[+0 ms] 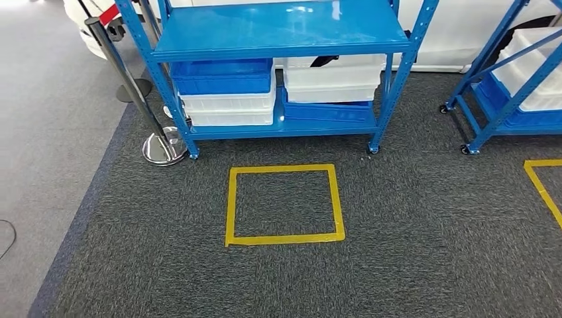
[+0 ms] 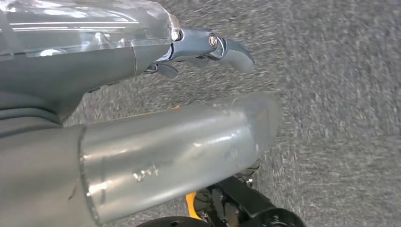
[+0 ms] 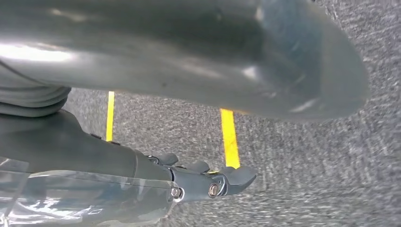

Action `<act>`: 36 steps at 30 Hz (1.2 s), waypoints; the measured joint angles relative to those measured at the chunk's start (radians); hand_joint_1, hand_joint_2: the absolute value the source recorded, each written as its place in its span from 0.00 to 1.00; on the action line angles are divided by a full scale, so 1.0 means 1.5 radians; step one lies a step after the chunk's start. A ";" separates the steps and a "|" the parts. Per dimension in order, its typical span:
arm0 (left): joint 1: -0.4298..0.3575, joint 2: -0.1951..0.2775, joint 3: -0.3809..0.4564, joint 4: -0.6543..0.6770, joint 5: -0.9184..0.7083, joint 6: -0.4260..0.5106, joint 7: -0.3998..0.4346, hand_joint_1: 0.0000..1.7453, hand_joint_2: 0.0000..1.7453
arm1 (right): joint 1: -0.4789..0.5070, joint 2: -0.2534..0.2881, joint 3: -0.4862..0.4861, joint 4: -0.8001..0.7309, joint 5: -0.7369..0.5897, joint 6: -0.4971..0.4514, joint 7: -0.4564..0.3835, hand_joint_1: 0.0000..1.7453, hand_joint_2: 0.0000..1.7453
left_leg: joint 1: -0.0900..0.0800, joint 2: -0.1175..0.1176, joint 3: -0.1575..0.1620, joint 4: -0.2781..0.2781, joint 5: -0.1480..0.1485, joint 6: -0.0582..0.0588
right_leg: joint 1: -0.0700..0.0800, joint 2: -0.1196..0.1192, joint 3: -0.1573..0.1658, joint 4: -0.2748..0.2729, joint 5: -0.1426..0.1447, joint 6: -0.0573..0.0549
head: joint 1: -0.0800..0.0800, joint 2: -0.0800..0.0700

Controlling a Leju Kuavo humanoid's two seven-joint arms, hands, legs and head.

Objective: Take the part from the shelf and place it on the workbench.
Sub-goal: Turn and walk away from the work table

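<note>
The blue shelf [image 1: 278, 33] stands straight ahead in the head view, its top board bare. Its lower level holds a blue bin [image 1: 222, 76] stacked on white bins [image 1: 228, 109], and a white bin [image 1: 331, 79] on a flat blue one [image 1: 325, 111]. Something dark [image 1: 325, 61] lies in the upper white bin; I cannot tell what it is. My left hand [image 2: 156, 137] hangs over the grey carpet with its fingers [image 2: 222, 47] apart, holding nothing. My right hand [image 3: 179, 71] also hangs over the carpet, fingers [image 3: 227, 182] apart and nothing in them.
A yellow tape square [image 1: 283, 204] marks the carpet in front of the shelf. A chrome stanchion [image 1: 162, 146] stands at the shelf's left front leg. A second blue rack [image 1: 510, 86] with white bins is at the right, with more yellow tape [image 1: 543, 185] before it.
</note>
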 joint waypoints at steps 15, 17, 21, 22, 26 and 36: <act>-0.002 0.000 0.004 0.000 -0.006 -0.002 -0.002 0.00 0.00 | -0.001 0.001 -0.001 0.000 0.001 -0.002 0.004 0.00 0.00 | -0.002 -0.038 0.080 -0.165 0.069 0.039 | -0.006 0.041 -0.063 0.149 -0.062 0.036 | 0.009 0.000; -0.002 -0.001 0.004 0.000 -0.006 -0.005 -0.003 0.00 0.00 | -0.001 0.000 -0.002 0.000 0.000 -0.003 0.005 0.00 0.00 | -0.002 -0.052 0.080 -0.159 0.066 0.035 | -0.008 0.049 -0.029 0.065 -0.013 0.035 | 0.010 0.000; 0.000 -0.002 0.007 0.000 -0.006 -0.009 -0.010 0.00 0.00 | -0.007 0.000 -0.012 0.000 -0.005 -0.004 0.005 0.00 0.00 | -0.003 -0.063 0.073 -0.153 0.057 0.018 | -0.006 0.058 -0.011 0.008 0.003 0.025 | 0.013 0.000; 0.001 -0.002 0.009 0.000 -0.005 -0.010 -0.014 0.00 0.00 | -0.009 0.001 -0.013 0.000 -0.006 -0.004 0.005 0.00 0.00 | -0.002 -0.060 0.074 -0.152 0.054 0.013 | -0.006 0.056 -0.008 0.005 0.001 0.019 | 0.013 0.000; -0.002 -0.003 0.020 0.000 -0.002 -0.013 -0.023 0.00 0.00 | -0.001 0.004 -0.022 0.000 -0.009 -0.004 0.005 0.00 0.00 | 0.001 -0.013 0.024 -0.045 0.006 0.001 | -0.007 0.044 0.008 0.000 -0.014 0.001 | 0.002 0.000; 0.005 -0.003 0.028 0.000 -0.008 -0.013 -0.021 0.00 0.00 | 0.001 0.008 -0.033 0.001 -0.011 0.000 0.006 0.00 0.00 | -0.015 0.007 0.036 -0.133 0.077 0.032 | -0.002 0.024 0.076 -0.008 -0.058 0.023 | 0.003 0.000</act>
